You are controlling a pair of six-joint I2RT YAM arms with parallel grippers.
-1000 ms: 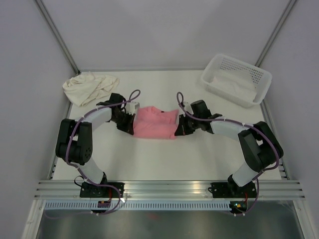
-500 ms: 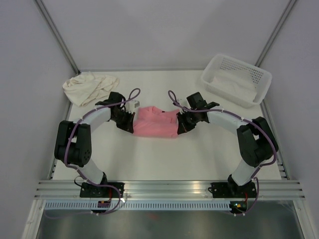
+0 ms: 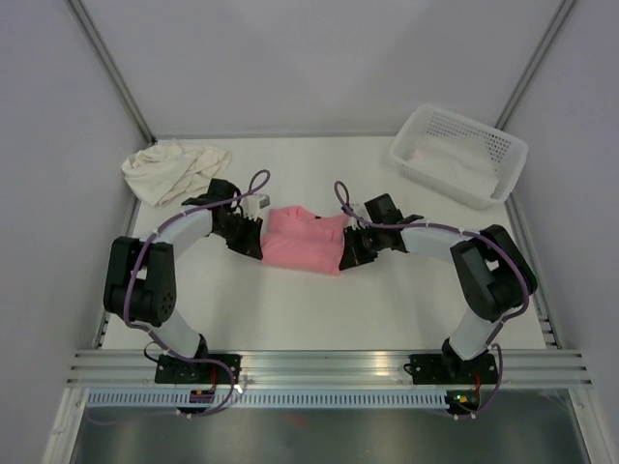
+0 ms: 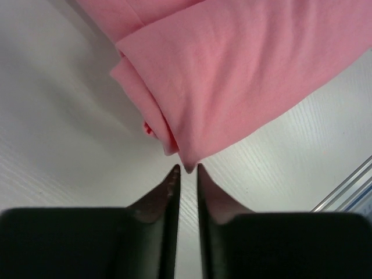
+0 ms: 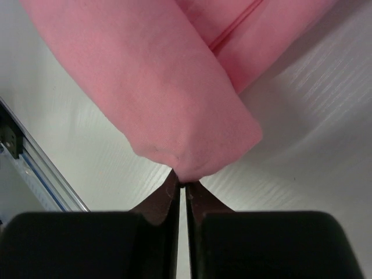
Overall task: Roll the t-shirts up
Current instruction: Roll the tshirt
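1. Salmon pink cotton t-shirt (image 3: pixel 302 240) at the centre of the white table (image 3: pixel 290 309), gathered into a short, thick, layered bundle running from 9 to 3 o'clock in the top view.
2. Cream off-white cotton t-shirt (image 3: pixel 174 169) crumpled in a loose heap at the table's 10 o'clock corner, well apart from the pink t-shirt but close to the left arm.
3. White perforated plastic basket (image 3: pixel 411 155) at the 2 o'clock corner, set askew to the table edge.
4. Aluminium rail (image 3: pixel 329 365) along the 6 o'clock edge, carrying both arm bases.
5. Left hand (image 3: pixel 257 247) low at the bundle's 8 o'clock end, reaching in from 9 o'clock. Right hand (image 3: pixel 345 259) low at its 4 o'clock end, reaching in from 3 o'clock.
6. From the left wrist: left hand slightly spread, with a narrow strip of table showing between the two dark fingers (image 4: pixel 157 203). Pointed corner of the folded pink t-shirt just at the mouth of that gap, at 12 o'clock of the tips, not visibly clamped.
7. From the right wrist: right hand almost pressed together, only a hairline slit between the tips. Rounded fold of the pink t-shirt right against those tips at 12 o'clock. Cannot tell whether any cloth is nipped there.
8. Darker pink seam line across the fabric toward 1 o'clock in the right wrist view.
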